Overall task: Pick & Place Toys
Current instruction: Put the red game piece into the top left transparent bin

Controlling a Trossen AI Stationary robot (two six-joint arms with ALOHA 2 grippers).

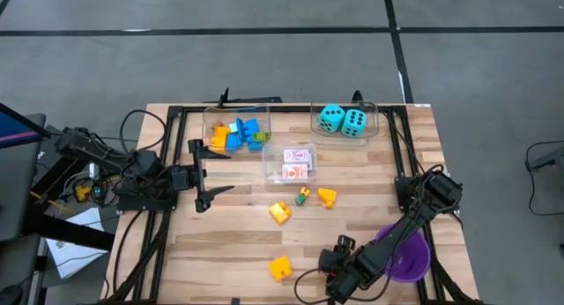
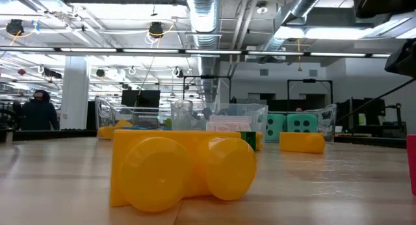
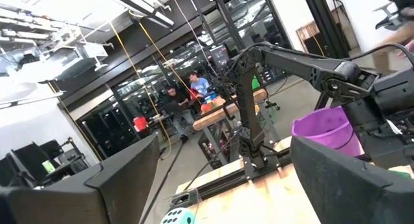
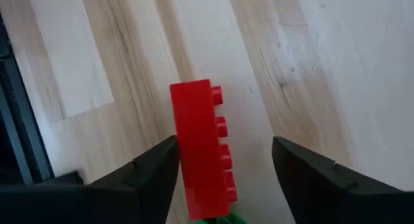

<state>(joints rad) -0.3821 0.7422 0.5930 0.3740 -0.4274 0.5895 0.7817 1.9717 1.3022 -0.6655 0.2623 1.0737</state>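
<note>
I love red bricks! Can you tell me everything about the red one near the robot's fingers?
The red brick is a long, smooth, plastic-looking block with a row of round studs along one side. It lies on its side on the pale wooden table, between the right gripper's two dark fingers, close against one and clear of the other. A bit of something green shows at its lower end.

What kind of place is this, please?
Probably a large robotics lab or workshop: exposed ceiling ducts, another workbench with people in front of glass walls, and a wooden table set up with robot arms.
</note>
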